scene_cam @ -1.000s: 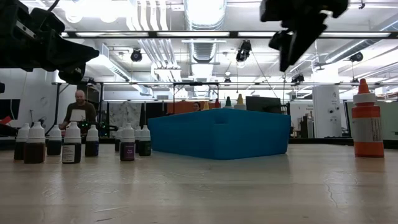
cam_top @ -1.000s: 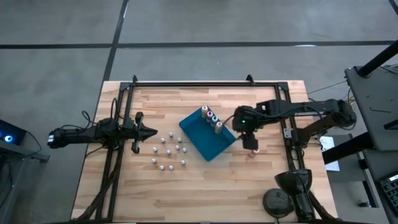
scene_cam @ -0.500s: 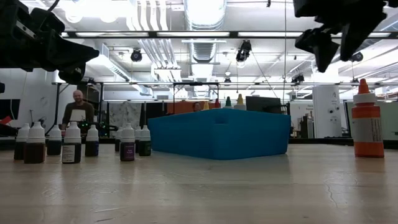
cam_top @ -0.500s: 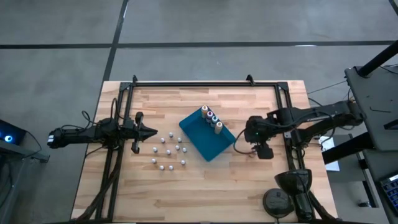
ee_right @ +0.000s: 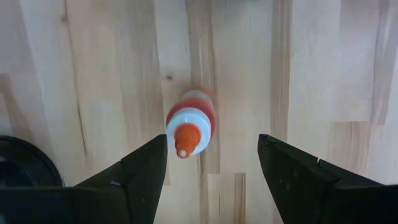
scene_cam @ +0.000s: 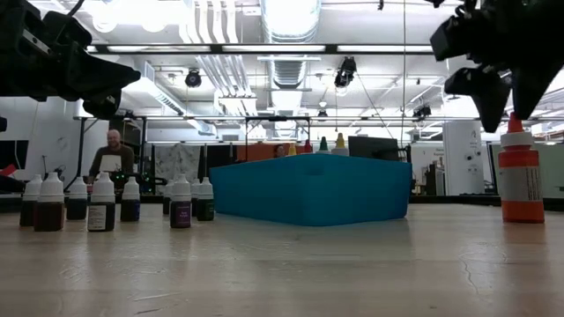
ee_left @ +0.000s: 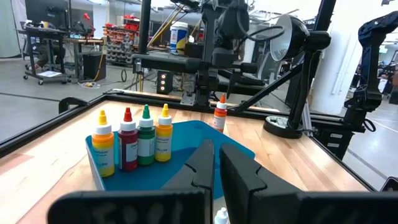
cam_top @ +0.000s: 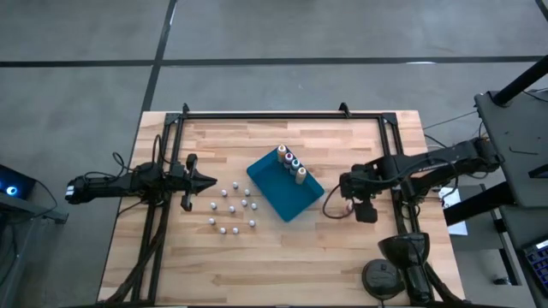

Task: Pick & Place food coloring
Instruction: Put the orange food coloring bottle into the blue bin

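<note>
An orange-capped food coloring bottle (ee_right: pixel 189 127) stands upright on its base on the wood near the table's right edge (scene_cam: pixel 521 176). My right gripper (ee_right: pixel 211 140) hangs open right above it, pointing down, one finger to each side of the cap without touching (scene_cam: pixel 504 110). A blue tray (cam_top: pixel 285 186) in the middle holds several colour-capped bottles (ee_left: pixel 134 140) along its far wall. Several small white-topped bottles (cam_top: pixel 231 208) stand left of the tray. My left gripper (cam_top: pixel 201 180) waits shut and level at the table's left.
A black frame rail (cam_top: pixel 282 113) runs round the table. A round-based black stand (cam_top: pixel 394 269) sits at the near right corner, close to my right arm. Bare wood lies in front of the tray. A person (scene_cam: pixel 110 158) stands far off in the room.
My right gripper has gone toward the table's right and near edges and come down, from beside the tray to straight above the orange-capped bottle. The bottle has stayed in place.
</note>
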`<action>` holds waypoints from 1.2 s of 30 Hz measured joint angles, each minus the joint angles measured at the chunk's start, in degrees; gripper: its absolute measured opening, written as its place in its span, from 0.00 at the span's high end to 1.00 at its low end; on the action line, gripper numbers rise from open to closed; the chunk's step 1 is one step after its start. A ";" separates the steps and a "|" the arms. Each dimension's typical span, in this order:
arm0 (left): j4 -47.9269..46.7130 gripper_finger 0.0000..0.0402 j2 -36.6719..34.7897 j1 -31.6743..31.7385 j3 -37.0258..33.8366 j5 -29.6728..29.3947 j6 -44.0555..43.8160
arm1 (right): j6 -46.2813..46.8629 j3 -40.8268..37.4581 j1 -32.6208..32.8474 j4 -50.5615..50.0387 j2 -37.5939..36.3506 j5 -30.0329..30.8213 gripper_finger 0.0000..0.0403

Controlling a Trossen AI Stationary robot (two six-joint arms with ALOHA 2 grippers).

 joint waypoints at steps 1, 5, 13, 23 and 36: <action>0.00 1.00 -0.01 -0.01 -0.01 0.00 0.00 | -0.01 -0.27 0.00 0.08 0.00 0.02 0.40; 0.00 1.00 -0.01 0.00 -0.01 0.01 0.00 | -0.20 -1.32 0.00 0.40 0.00 0.07 0.40; 0.00 1.00 0.00 -0.02 0.00 0.00 0.00 | -0.35 -3.45 1.96 2.60 0.02 -0.19 0.39; 0.00 1.00 0.00 0.00 0.00 0.02 -0.02 | -0.35 -3.66 2.99 5.96 0.02 -0.04 0.40; 0.00 1.00 -0.01 0.00 0.00 0.01 0.00 | -0.07 -4.52 2.99 6.49 0.02 -0.02 0.43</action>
